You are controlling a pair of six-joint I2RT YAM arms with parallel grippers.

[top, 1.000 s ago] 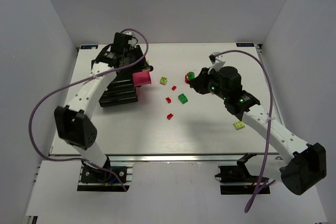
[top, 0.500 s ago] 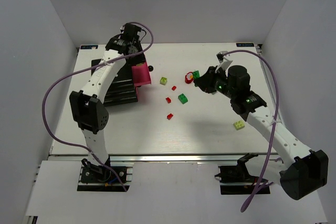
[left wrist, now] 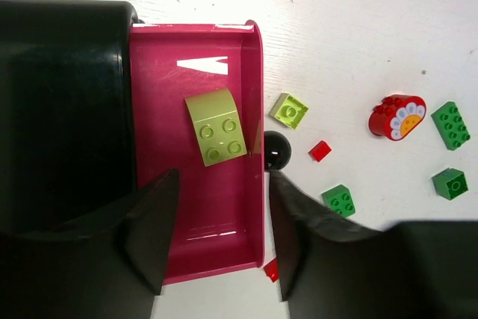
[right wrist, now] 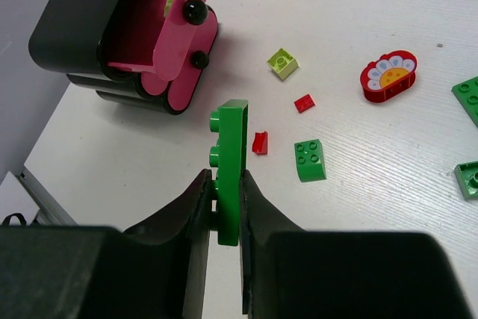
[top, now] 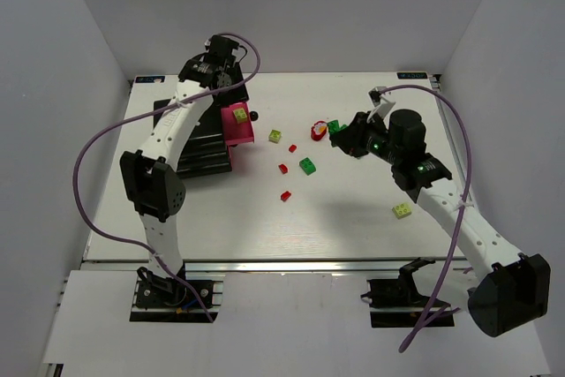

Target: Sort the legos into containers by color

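Note:
The pink box [left wrist: 198, 207] lies beside the black box [left wrist: 63, 110]. A lime curved brick [left wrist: 216, 126] rests inside the pink box, which also shows in the top view [top: 238, 127]. My left gripper [left wrist: 220, 237] is open and empty above the pink box, and shows in the top view [top: 228, 87]. My right gripper [right wrist: 222, 184] is shut on a dark green flat brick [right wrist: 231, 162], held on edge above the table; in the top view the gripper [top: 340, 130] is at mid-right.
Loose on the table are a red flower piece [top: 318, 131], a small lime brick [top: 275, 136], a green brick [top: 307, 165], small red pieces [top: 283, 168] [top: 285, 194] and a lime brick [top: 403, 210]. A black knob [left wrist: 277, 150] sticks out of the pink box.
My left gripper shifted slightly over the pink box, and the lime brick now lies inside it. My right gripper drew slightly right with the green brick.

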